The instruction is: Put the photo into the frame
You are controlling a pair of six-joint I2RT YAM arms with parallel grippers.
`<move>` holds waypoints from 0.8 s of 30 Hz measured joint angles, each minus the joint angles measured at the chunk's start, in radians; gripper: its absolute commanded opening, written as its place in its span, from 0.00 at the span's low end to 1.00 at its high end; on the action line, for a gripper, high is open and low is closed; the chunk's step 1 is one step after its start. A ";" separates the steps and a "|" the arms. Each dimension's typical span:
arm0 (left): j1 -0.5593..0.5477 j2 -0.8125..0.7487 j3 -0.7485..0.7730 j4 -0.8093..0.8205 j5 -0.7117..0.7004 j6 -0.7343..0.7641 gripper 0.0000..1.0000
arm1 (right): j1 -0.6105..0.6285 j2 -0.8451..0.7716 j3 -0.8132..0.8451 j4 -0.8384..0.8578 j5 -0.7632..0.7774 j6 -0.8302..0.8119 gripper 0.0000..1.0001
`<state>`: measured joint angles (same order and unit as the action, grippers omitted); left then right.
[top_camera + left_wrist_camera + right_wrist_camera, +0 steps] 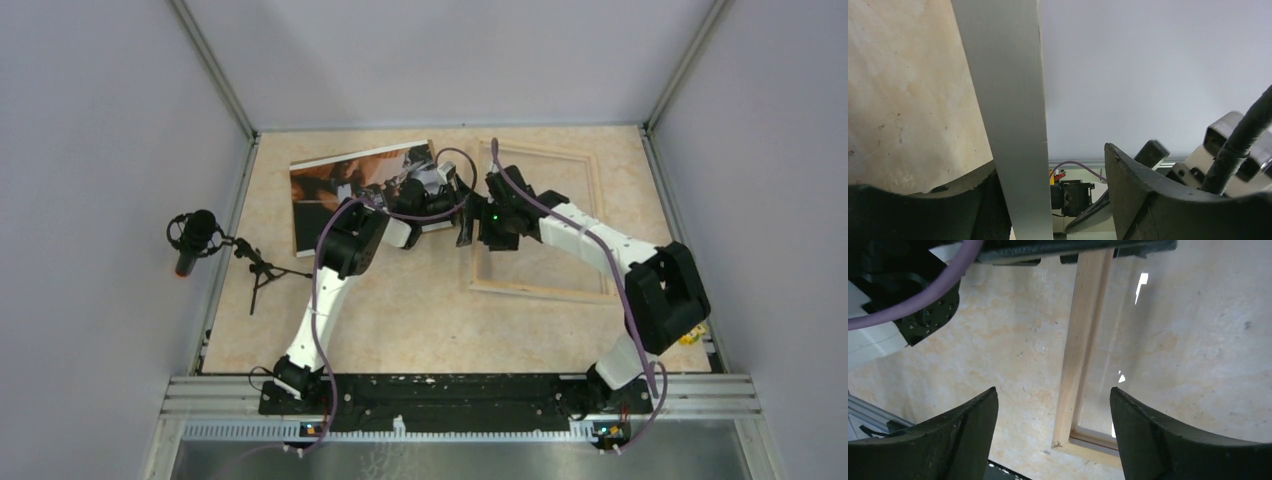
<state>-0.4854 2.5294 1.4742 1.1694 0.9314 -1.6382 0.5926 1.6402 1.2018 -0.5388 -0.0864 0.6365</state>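
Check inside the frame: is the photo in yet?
No. Only bare table shows through the frame; the photo lies outside, to its left. The right arm hides part of the frame's left side from above.

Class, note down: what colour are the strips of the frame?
The frame is pale, light-tan bare wood, clearest in the right wrist view.

No legible text, label, brand, number or sign in any view. Checked the photo (340, 185): picture only, no caption to read. Checked the frame (540, 291): bare wooden strips, no marking to read.
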 measured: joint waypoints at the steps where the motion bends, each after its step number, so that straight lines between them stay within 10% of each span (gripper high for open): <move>1: 0.000 0.000 -0.001 0.007 0.000 -0.007 0.65 | -0.010 -0.018 0.000 -0.001 -0.004 -0.009 0.82; 12: 0.014 0.000 -0.043 0.076 0.014 -0.047 0.59 | -0.501 -0.145 0.012 -0.011 -0.076 -0.155 0.90; 24: 0.030 0.000 -0.039 0.182 0.014 -0.106 0.44 | -0.894 0.112 0.112 0.007 -0.228 -0.255 0.91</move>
<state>-0.4553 2.5298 1.4349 1.3514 0.9459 -1.7439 -0.3016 1.7523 1.3136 -0.5320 -0.3145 0.3817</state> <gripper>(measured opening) 0.442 0.914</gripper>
